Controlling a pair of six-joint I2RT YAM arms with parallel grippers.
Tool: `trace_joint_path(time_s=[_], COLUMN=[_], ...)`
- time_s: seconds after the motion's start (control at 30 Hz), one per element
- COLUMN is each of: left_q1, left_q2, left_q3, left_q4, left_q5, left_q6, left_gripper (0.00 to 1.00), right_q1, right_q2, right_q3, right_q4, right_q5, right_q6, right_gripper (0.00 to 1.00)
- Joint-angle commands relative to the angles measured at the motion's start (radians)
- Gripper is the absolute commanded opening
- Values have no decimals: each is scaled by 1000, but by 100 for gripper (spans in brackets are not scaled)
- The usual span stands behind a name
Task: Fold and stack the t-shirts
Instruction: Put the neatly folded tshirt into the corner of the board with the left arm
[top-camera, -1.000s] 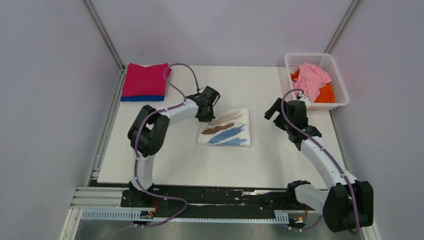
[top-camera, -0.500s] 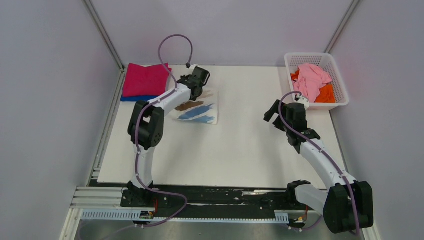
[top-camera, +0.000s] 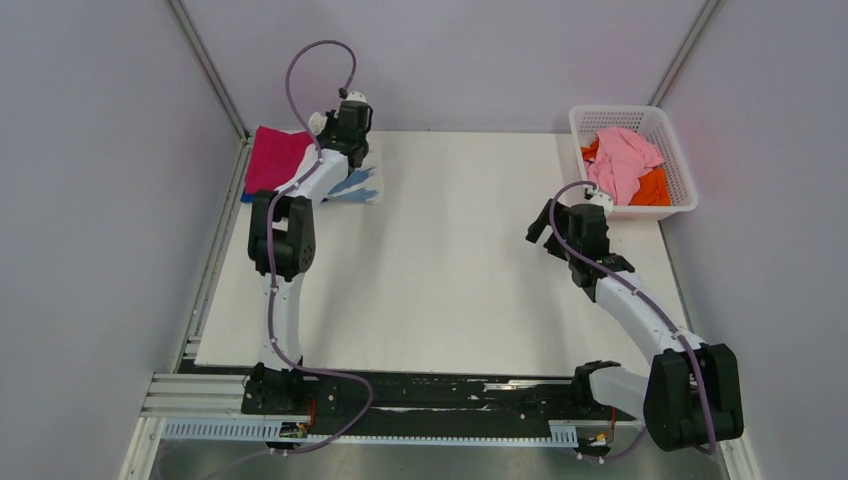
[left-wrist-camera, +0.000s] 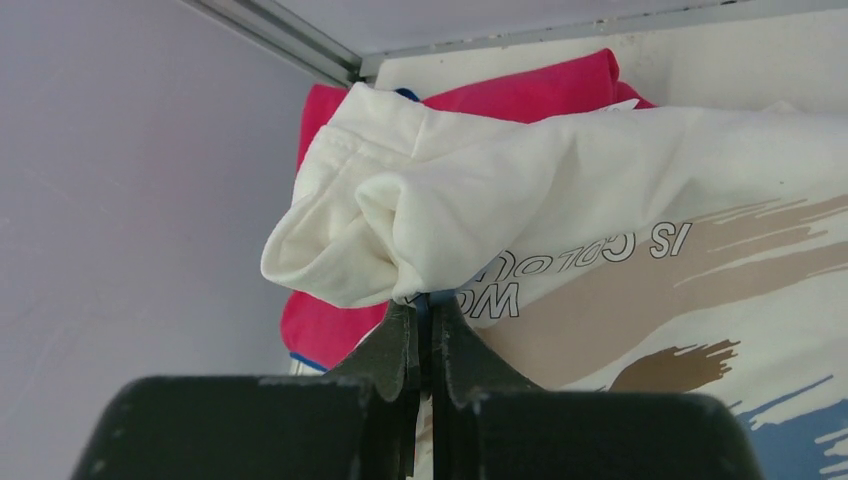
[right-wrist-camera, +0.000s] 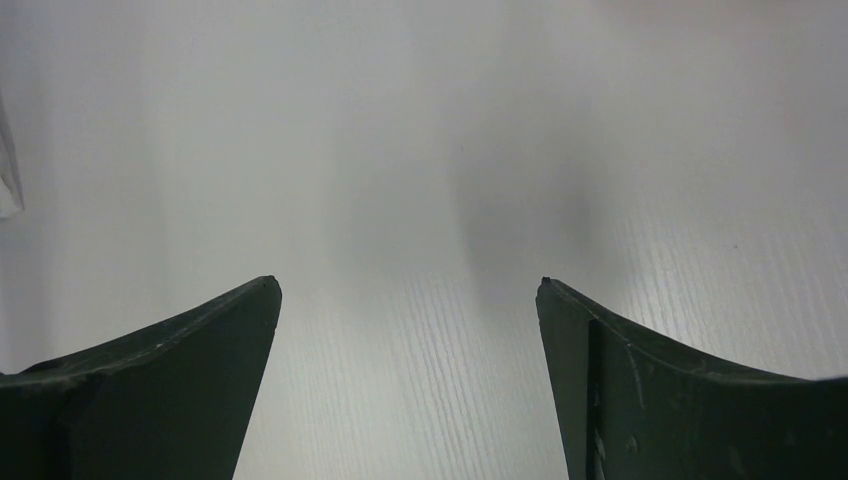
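Observation:
My left gripper (left-wrist-camera: 425, 305) is shut on a bunched edge of the folded white t-shirt (left-wrist-camera: 620, 190), which is printed with brown and blue brush strokes. In the top view the left gripper (top-camera: 350, 155) is at the far left of the table, and the white t-shirt (top-camera: 360, 184) hangs beside the magenta t-shirt (top-camera: 272, 158). The magenta t-shirt (left-wrist-camera: 520, 95) lies folded on a blue one (left-wrist-camera: 303, 357), of which only an edge shows. A pale pink t-shirt (top-camera: 622, 155) and an orange one (top-camera: 655, 186) lie in the basket. My right gripper (top-camera: 540, 222) (right-wrist-camera: 408, 285) is open over bare table.
The white lattice basket (top-camera: 684, 176) stands at the far right corner of the table. A metal frame post (top-camera: 205, 65) and grey walls close in the left side behind the stack. The white tabletop (top-camera: 450, 280) stretches between the two arms.
My left gripper has carried the white printed t-shirt from the table's middle to the far left, up against the magenta stack. The right arm has hardly moved.

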Motion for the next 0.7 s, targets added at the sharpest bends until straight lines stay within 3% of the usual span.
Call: trace_joint_path(time_s=[0.0, 0.47, 0.67], left_q1=[35, 44, 44], left_q2=[-4, -113, -172], left_q3=[77, 123, 135], left_q4=[103, 77, 40], left_q5=[49, 84, 95], left_q6=[107, 294, 303], left_gripper=[0, 0, 0], right_q1=[-4, -4, -4], right_q2=[30, 38, 33], right_q3=[10, 21, 22], right_q4=[58, 56, 44], right_q5=[29, 44, 58], right_q6=[-25, -29, -20], right_gripper=[100, 100, 100])
